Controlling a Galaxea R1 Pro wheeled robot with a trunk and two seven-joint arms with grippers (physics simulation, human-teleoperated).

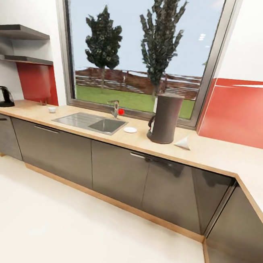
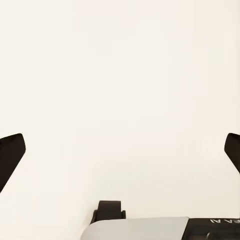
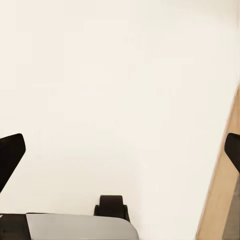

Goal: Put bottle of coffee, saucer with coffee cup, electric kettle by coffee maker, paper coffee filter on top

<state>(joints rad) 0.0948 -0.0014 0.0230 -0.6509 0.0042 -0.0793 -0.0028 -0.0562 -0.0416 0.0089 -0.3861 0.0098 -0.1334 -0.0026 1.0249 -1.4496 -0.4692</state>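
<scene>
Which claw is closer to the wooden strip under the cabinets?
Right, probably. The right claw hangs over floor just beside the wooden strip; the left claw hangs over bare floor.

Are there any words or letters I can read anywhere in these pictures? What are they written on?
"EA AI", or close to it: pale letters shown upside down and cut off by the picture's edge, on the dark body of the left gripper. The reading is unsure.
Coffee maker: no writing that can be seen.
Electric kettle: too small to tell.
Nothing else carries readable text.
</scene>
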